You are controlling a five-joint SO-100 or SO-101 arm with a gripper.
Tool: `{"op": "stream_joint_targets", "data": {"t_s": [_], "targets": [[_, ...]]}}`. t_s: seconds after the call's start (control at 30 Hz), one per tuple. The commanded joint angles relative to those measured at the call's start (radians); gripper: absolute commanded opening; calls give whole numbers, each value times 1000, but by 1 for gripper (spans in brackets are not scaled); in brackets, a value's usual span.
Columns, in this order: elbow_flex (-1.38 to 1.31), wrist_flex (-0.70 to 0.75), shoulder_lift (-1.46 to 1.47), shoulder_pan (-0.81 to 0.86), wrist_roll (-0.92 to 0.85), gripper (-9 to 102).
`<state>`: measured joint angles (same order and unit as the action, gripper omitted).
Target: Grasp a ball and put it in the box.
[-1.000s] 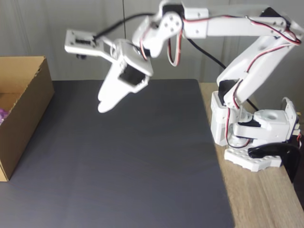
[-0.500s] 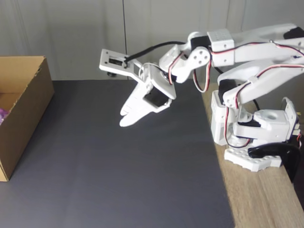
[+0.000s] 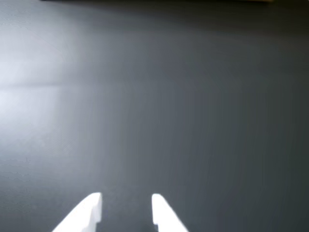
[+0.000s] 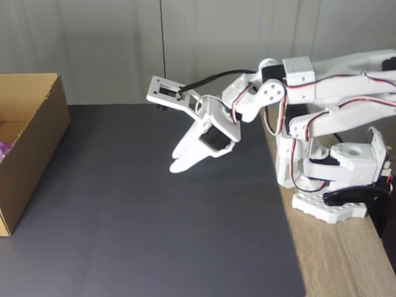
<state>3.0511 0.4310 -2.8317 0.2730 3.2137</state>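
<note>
The brown cardboard box (image 4: 34, 145) stands at the left edge of the fixed view on the dark mat. Inside it, at the frame's edge, a small purple patch of the ball (image 4: 3, 150) shows; the rest is cut off. My white gripper (image 4: 177, 163) hangs above the middle of the mat, far to the right of the box, pointing down and left. In the wrist view its two fingertips (image 3: 126, 199) stand slightly apart over bare mat with nothing between them.
The dark grey mat (image 4: 142, 235) covers most of the table. The arm's white base (image 4: 334, 179) sits on the wooden tabletop (image 4: 346, 266) at the right. A grey wall runs behind.
The arm has folded back to the right, away from the box. The gripper has travelled right and a little lower over the mat, still holding nothing.
</note>
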Motion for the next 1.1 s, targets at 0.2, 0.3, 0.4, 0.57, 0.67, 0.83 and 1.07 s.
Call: {"op": "stream_joint_targets", "data": {"t_s": [0.2,0.3,0.4,0.57,0.67,0.83,1.07], "targets": [[95,63,-186,57,-32,14],[95,112,-221,95,-20,15],[95,213,-284,121,-31,15],[95,359,-296,115,-34,14],[95,387,-296,104,-69,14],[95,466,-298,97,-143,12],[97,495,-298,91,-161,9]]}}
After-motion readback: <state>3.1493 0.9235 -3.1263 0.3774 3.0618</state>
